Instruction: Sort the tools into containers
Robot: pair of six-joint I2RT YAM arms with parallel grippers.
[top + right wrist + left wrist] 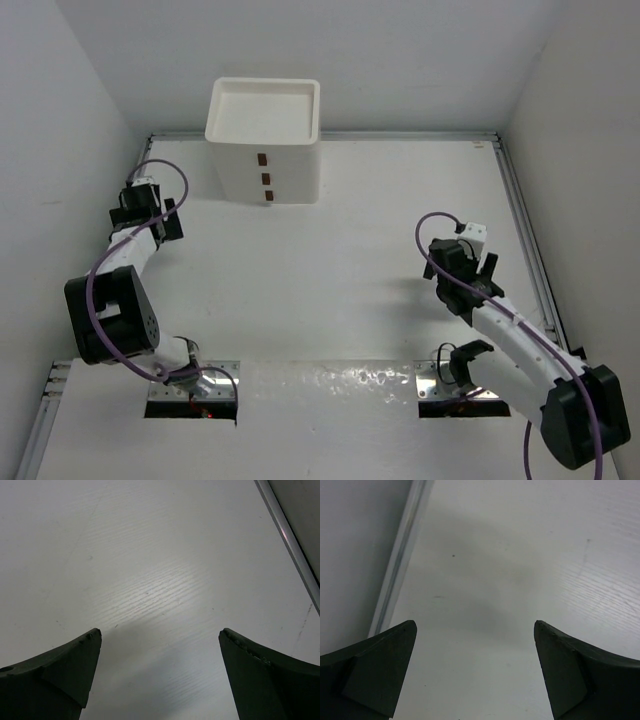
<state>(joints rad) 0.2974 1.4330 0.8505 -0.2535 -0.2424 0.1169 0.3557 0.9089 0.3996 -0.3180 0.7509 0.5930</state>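
On the left, the left gripper (pixel 147 210) hangs low over the bare white table (pixel 330 270), close to the silver metal rail (pixel 400 565) along the left wall. Its wrist view shows the two dark fingers (pixel 380 665) spread as wide as they go, with nothing between them but tabletop.

Further in, at the far middle-left of the table, the white boxy plastic drawer unit (pixel 265 165) stands upright against the back edge. Its recessed tray top looks empty, and its three small brown front handles (pixel 266 180) sit flush in a column, so all drawers look closed.

On the right, the right gripper (pixel 460 265) hovers over open table near the right-hand rail (pixel 290 535), jaws likewise fully parted and empty.

No small screwdrivers show anywhere in the three views. Judging from that and the closed drawers, the sorting looks finished, with the tools probably inside the unit, though the drawers hide this. If so, the next move calls for no grasp, only drawing both arms back from the unit to rest
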